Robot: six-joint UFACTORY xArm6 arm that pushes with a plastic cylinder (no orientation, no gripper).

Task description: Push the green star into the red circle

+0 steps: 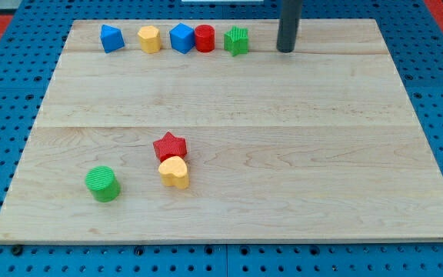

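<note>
The arm itself is out of sight above the view's top edge; only its straight dark rod shows, coming down into the frame near the top, a little right of centre; it stands close to upright, with hardly any lean; its lower end, the tip (285, 51), rests at the far side of the scene, toward the view's top; no other part of the robot shows.

You get bright, even light from overhead: the pale worktop (283, 154) shows a faint sheen toward 9 o'clock, and the blocks cast only short, soft shadows. Focus is sharp across the frame, though the worktop's edges splay toward 6 o'clock.
</note>
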